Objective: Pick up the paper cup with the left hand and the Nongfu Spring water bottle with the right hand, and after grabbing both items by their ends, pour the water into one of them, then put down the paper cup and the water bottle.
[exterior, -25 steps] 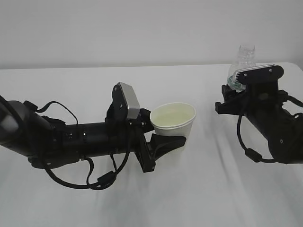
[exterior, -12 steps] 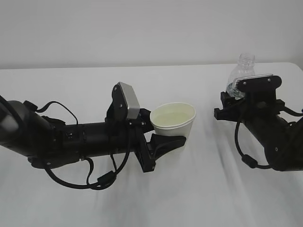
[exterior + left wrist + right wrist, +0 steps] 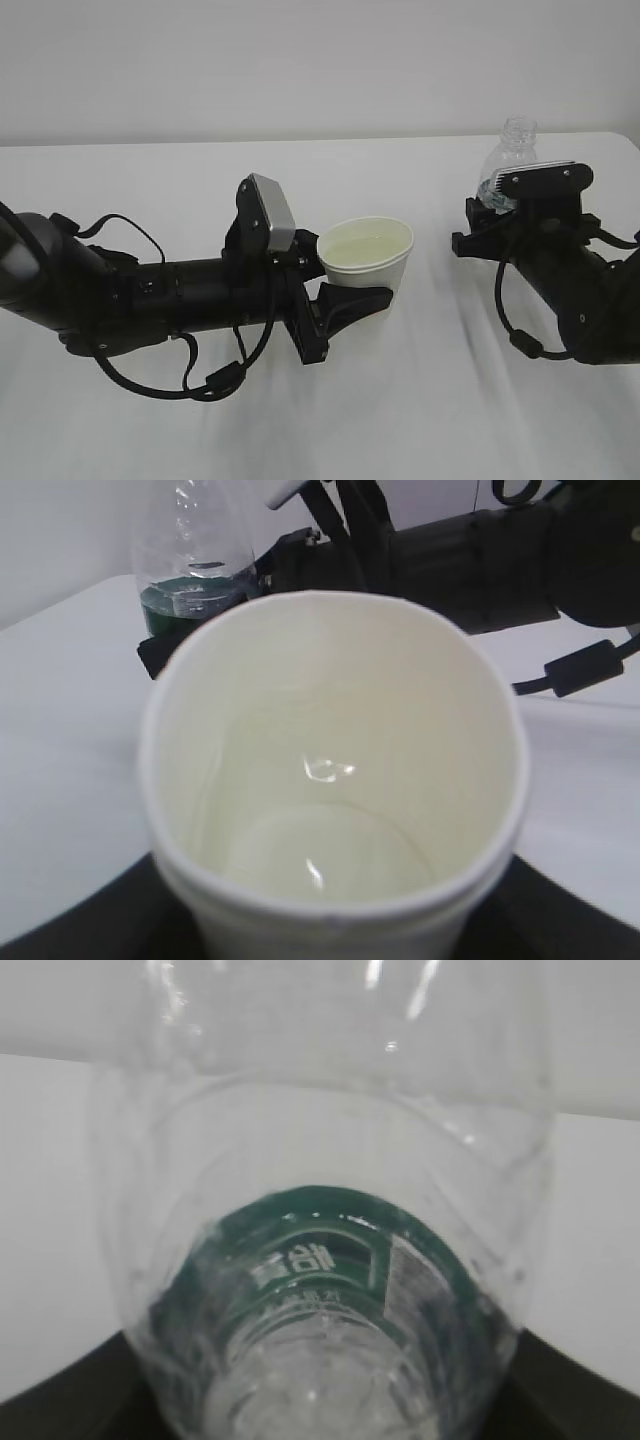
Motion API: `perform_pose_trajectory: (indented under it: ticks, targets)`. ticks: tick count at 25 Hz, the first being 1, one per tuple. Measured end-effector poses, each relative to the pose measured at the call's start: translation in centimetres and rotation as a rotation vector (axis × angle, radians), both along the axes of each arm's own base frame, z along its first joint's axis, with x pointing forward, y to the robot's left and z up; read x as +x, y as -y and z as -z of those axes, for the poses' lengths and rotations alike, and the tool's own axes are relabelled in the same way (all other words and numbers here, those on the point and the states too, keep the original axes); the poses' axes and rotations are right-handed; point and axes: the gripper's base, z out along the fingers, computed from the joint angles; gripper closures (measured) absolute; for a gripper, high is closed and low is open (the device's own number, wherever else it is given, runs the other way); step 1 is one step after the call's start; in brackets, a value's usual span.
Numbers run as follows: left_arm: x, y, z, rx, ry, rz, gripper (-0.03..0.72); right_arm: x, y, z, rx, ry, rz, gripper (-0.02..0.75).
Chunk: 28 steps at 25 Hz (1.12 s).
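- Stretched in from the left edge across the white table (image 3: 420, 420): black left arm (image 3: 150, 300), low and nearly level, cable looped beneath, silver-grey plate (image 3: 272, 212) tilted up at the wrist.
- At its tip, left gripper (image 3: 362, 296), jaws partly open around the lower part of the paper cup (image 3: 367, 254).
- Held near the middle of the table, white outside, cream inside, rolled rim, mouth tipped slightly toward the camera; base hidden behind the black fingers, so contact with the table could not be judged.
- Seen from the left wrist: clear water (image 3: 335, 855) pooled in the cup's bottom, a small glint on the surface.
- Bare tabletop between cup and bottle, the two well apart.
- Toward the right rear: clear plastic bottle (image 3: 512, 150), upright, no cap, open neck on top, dark green label band (image 3: 330, 1250) low on the body.
- Clamped on the bottle's lower half: right gripper (image 3: 498, 205), jaws partly apart with the bottle between them; bottle's foot hidden behind the gripper.
- From the right wrist: ribbed clear wall filling the view; water level inside could not be made out.
- Farthest right: black right arm (image 3: 580, 290), angled down toward the lower right corner, cable looped under it.
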Motion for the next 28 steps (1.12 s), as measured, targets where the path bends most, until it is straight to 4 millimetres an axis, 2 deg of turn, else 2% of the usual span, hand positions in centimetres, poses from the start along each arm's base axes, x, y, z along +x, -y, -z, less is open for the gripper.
perform_pose_trajectory:
  ticks: [18,28]
  targets:
    - [1.1,-0.4,-0.3,-0.040,-0.001,-0.128,0.273,0.0,0.0,0.0,0.002,-0.003,0.000,0.255]
    - [3.0,-2.5,-0.5,-0.061,-0.011,-0.247,0.274,0.0,0.0,0.0,0.004,-0.003,0.001,0.255]
